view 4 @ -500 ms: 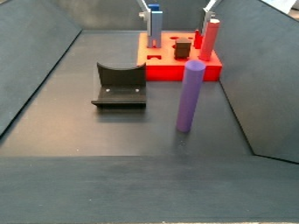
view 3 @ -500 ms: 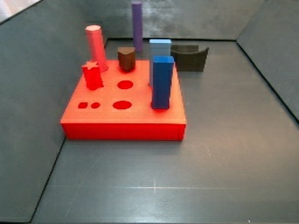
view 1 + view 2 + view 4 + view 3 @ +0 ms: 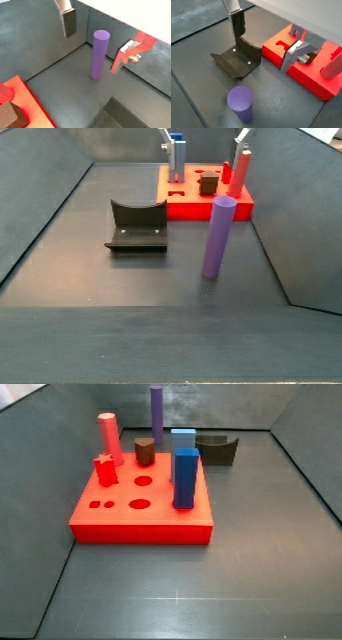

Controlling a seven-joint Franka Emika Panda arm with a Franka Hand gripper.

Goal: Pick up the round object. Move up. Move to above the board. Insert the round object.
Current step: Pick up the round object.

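Note:
The round object, a tall slim purple cylinder peg, stands upright on the dark floor, apart from the board; it also shows at the back in a side view. The board is a flat red block with shaped holes, also seen in the other views. My gripper is open and empty, above the peg. In one wrist view the peg's top lies between the silver fingers. In the other wrist view the peg lies off to one side of the gripper. The gripper is out of one side view.
The dark fixture stands on the floor beside the peg, and shows below the gripper. On the board stand a pinkish-red cylinder, a tall blue square block, a dark olive block and a red star piece. Grey walls enclose the floor.

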